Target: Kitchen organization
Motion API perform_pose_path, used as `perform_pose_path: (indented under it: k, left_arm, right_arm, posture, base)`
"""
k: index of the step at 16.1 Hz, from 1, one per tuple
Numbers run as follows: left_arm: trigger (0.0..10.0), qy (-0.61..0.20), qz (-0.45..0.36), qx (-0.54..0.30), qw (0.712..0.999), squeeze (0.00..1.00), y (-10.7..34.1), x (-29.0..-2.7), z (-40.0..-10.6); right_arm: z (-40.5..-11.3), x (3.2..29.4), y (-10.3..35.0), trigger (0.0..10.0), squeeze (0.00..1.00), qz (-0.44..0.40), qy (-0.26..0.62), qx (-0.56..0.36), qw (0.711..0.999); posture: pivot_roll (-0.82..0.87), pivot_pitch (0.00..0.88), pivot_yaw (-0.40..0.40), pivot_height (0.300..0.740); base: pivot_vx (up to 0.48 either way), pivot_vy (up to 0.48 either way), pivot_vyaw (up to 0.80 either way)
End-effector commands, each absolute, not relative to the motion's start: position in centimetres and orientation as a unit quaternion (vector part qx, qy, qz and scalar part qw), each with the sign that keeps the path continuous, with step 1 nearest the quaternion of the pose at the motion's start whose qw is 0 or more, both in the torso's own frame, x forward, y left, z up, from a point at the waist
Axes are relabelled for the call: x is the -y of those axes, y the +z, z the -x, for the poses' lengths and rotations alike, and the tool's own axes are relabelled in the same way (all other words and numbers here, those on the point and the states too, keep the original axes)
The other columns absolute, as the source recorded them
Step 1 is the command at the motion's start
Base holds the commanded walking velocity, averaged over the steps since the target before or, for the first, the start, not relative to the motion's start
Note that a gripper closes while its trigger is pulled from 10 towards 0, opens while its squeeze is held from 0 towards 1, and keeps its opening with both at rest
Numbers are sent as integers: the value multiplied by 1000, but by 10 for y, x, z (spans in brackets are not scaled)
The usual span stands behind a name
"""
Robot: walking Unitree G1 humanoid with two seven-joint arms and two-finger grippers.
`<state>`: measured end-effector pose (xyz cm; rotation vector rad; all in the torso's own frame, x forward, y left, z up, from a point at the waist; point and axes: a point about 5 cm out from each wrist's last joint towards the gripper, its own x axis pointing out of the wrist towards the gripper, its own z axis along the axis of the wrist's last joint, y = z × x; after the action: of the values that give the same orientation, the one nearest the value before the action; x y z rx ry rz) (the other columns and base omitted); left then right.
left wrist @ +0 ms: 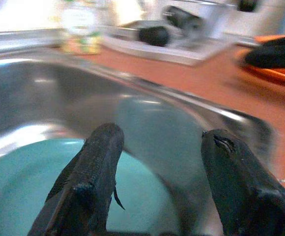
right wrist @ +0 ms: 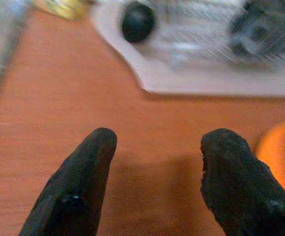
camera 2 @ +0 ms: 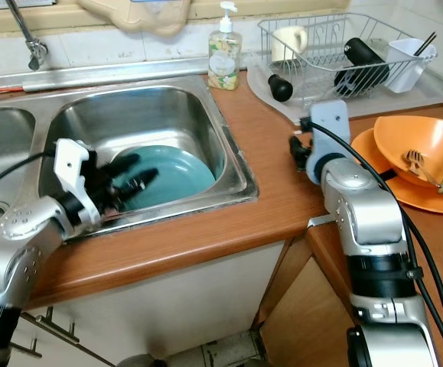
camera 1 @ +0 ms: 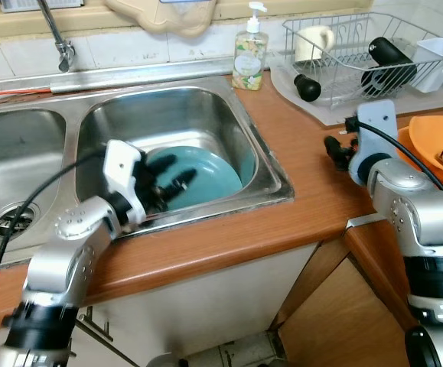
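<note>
A teal plate [camera 1: 206, 180] lies tilted in the right basin of the steel sink [camera 1: 271, 164]. My left gripper [camera 1: 174, 174] is held over that basin from the front, open, its fingertips well above the plate's near left part [left wrist: 29, 187]. My right gripper [camera 1: 334, 147] hovers open above the wooden counter [right wrist: 73, 88], between the sink and the orange dishes, with nothing between its fingers.
A dish rack [camera 1: 359, 46] on a white tray holds a cup, a black bottle and a white holder at the back right. Orange plate and bowl [camera 2: 428, 145] with chopsticks and a fork sit at far right. Soap dispenser [camera 1: 249, 53] stands behind the sink; faucet [camera 1: 57, 34] at back left.
</note>
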<state>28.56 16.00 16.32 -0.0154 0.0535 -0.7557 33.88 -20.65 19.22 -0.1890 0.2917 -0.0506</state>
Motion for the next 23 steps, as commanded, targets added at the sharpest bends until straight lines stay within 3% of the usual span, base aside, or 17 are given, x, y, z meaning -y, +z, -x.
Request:
perform_pose_path:
  k: [1, 2, 3, 4, 14, 23]
  left_arm:
    - [10000, -407, 5, -28, 913, 0, 167, -154, -277]
    - [10000, -412, 6, -30, 910, 0, 167, -153, -275]
    - [10000, -428, 5, -36, 903, 0, 167, -151, -270]
    - [10000, -439, 4, -44, 897, 0, 166, -149, -266]
    - [10000, -460, 1, -64, 886, 0, 163, -146, -255]
    - [10000, -472, -5, -74, 878, 0, 159, -144, -251]
  right_arm:
    - [-340, 226, 196, 10000, 933, 92, -74, -159, 980]
    - [-340, 227, 195, 10000, 933, 88, -77, -161, 980]
    - [-341, 234, 192, 10000, 184, 88, -89, -175, 977]
    - [-341, 240, 189, 10000, 0, 89, -100, -183, 974]
    - [-350, 245, 174, 10000, 0, 25, -51, -244, 968]
    - [-343, 211, 161, 10000, 0, -32, 53, -292, 955]
  posture:
    - [-111, 0, 19, 740]
    - [-111, 0, 19, 740]
    - [-111, 0, 19, 740]
    - [-114, 0, 22, 740]
    - [-114, 0, 17, 740]
    - [-109, 0, 19, 740]
  base:
    - [0, 0, 0]
    - [0, 0, 0]
    - [0, 0, 0]
    - [0, 0, 0]
    - [0, 0, 0]
    - [0, 0, 0]
